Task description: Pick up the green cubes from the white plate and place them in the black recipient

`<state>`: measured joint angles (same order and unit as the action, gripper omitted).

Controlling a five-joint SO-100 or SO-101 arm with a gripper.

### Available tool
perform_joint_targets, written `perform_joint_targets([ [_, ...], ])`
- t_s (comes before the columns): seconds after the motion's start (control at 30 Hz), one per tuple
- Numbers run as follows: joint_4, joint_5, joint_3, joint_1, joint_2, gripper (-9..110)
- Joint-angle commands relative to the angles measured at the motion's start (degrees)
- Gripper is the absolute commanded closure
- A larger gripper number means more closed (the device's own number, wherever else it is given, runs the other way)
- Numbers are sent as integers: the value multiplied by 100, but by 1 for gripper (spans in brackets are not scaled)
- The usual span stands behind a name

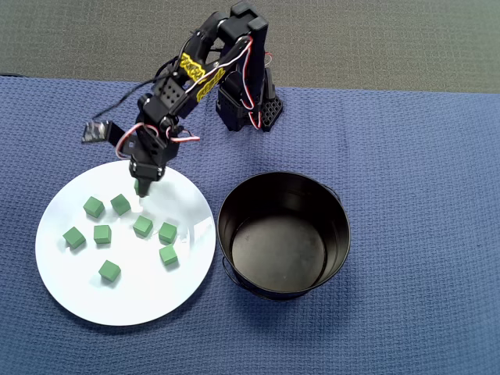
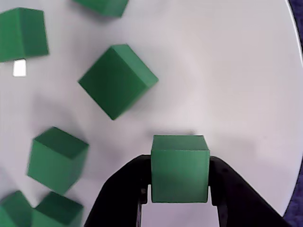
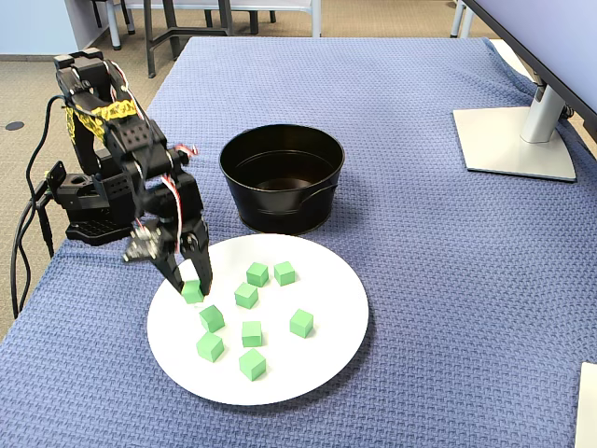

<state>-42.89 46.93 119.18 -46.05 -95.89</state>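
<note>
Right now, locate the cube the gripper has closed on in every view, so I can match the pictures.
Overhead view: the gripped cube is mostly hidden under the gripper, at the plate's upper edge.
Wrist view: bottom centre, clamped between both fingers, the gripped cube fills the gap.
Fixed view: at the plate's left edge, between the fingertips.
Shared landmark: the white plate appears in all three.

No readable text in any view

The yellow band [image 1: 201, 76] wrapped around the arm carries dark markings, too small and blurred to make out; the cubes, plate, pot and cloth bear no lettering, labels, numbers or signs that can be read.
</note>
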Motion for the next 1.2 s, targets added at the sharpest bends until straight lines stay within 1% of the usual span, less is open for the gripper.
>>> perform_joint_targets([
  [0.0, -914, -404, -1020, 18, -1028, 102],
  [0.17, -2452, -1213, -2153, 589, -2145, 102],
  [0.27, -3340, -1731, -2689, 1477, -2716, 102],
  [0.37, -3938, -2285, -3094, 2654, -3041, 102],
  [0.43, -3964, -2689, -3190, 3437, -3129, 102],
  [0.53, -3428, -3261, -2830, 4518, -2979, 102],
  [0.67, -2698, -3850, -2329, 5370, -2268, 101],
  [0.7, -2479, -3876, -2224, 5511, -2127, 92],
  [0.73, -2338, -3814, -2171, 5669, -1986, 75],
  [0.77, -2276, -3744, -2136, 5810, -1890, 63],
  [0.8, -2259, -3656, -2101, 5933, -1881, 61],
  [0.9, -2514, -3551, -2224, 5818, -2180, 60],
  [0.97, -2909, -3217, -2505, 5432, -2312, 59],
  [1.0, -3059, -2988, -2593, 5142, -2408, 61],
  [1.1, -3146, -2312, -2496, 3920, -2628, 81],
  [1.17, -2988, -1723, -2171, 3094, -2619, 89],
])
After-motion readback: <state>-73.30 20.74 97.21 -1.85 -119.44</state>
